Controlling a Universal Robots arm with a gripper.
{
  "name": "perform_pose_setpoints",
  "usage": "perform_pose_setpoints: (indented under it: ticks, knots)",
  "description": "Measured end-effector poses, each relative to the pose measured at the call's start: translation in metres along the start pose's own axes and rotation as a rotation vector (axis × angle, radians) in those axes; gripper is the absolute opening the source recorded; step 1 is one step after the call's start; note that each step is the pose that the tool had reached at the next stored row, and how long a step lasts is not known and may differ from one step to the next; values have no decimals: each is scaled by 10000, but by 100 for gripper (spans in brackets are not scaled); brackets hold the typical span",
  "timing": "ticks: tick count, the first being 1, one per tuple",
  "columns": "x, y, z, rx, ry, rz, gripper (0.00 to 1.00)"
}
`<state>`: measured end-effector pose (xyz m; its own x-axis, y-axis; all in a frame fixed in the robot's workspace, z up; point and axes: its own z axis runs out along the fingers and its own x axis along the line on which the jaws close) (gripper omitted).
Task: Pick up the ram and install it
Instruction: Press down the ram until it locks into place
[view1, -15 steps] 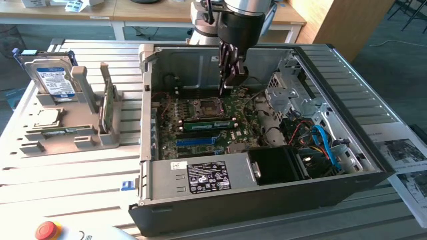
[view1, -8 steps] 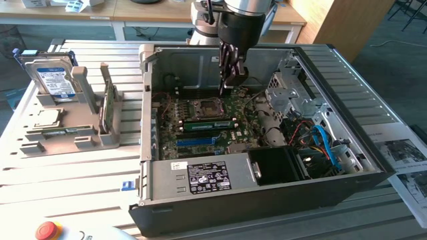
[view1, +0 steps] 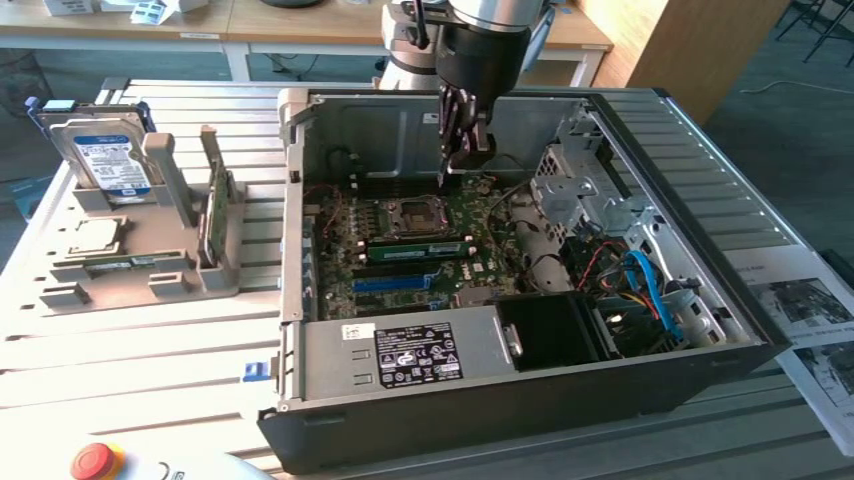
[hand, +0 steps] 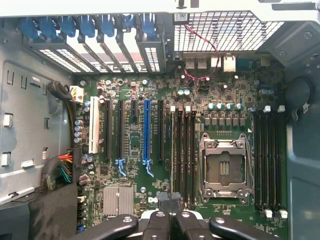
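Found bare, dull grey sheet metal on the computer case (view1: 387, 120). Noted glossy green laminate on the motherboard (hand: 165, 85), bright polished metal around the CPU socket (hand: 222, 172) and smooth blue plastic on one expansion slot (hand: 146, 130). Saw a slick black sheen on the gripper (hand: 170, 204), matt grey plastic on the parts holder (view1: 134, 285), silver metal and a glossy blue label on the hard drive (view1: 114, 150), pale ribbed metal on the table (view1: 120, 350).
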<state>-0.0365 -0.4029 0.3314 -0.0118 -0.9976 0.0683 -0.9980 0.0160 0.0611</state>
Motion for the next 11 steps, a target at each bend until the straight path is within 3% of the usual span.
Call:
perform_pose_setpoints:
  ticks: [7,8,11]
  knots:
    - [0,0,0,1,1,0,10]
    - [0,0,0,14,0,1,10]
    - [0,6,0,126,-1,8,10]
